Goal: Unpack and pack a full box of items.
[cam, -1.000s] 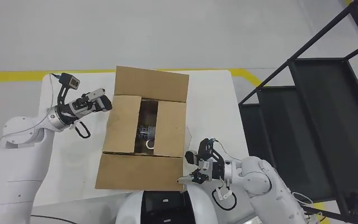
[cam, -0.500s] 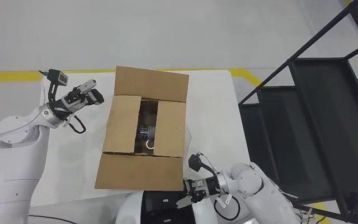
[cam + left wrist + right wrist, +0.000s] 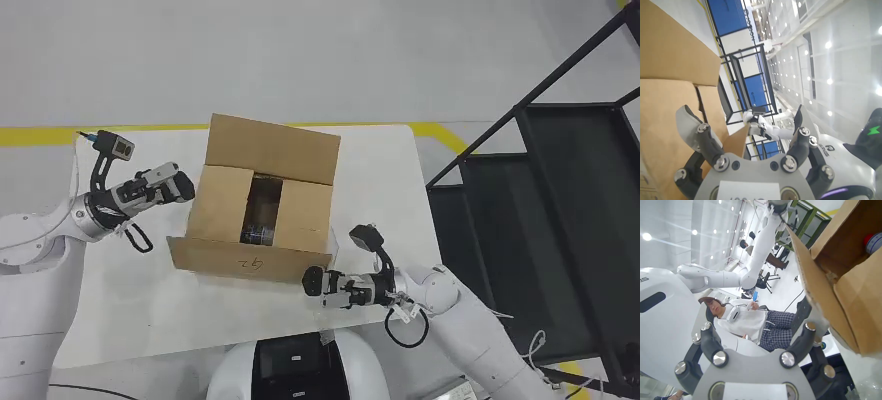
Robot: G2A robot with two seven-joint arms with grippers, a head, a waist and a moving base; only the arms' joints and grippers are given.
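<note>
A brown cardboard box [image 3: 258,205] stands in the middle of the white table [image 3: 385,190]. Its far flap lies spread outward, its two side flaps are folded over the top, and its near flap [image 3: 245,262] stands raised. Dark items [image 3: 262,215] show through the gap between the side flaps. My left gripper [image 3: 172,186] is open right beside the left side flap [image 3: 668,117], with one finger [image 3: 687,117] against the cardboard. My right gripper [image 3: 316,282] is open at the box's near right corner, and one finger [image 3: 802,313] touches the near flap's edge [image 3: 806,279]. A red-capped item [image 3: 869,240] sits inside.
A black metal stair frame [image 3: 540,200] stands to the right of the table. A yellow line [image 3: 40,135] runs along the floor behind it. Bare table surface lies to the left of the box [image 3: 130,290] and to its right.
The right gripper came up from the table's front edge to the box's near right corner, and the near flap rose from flat to upright. The left gripper drew back, then returned beside the left flap.
</note>
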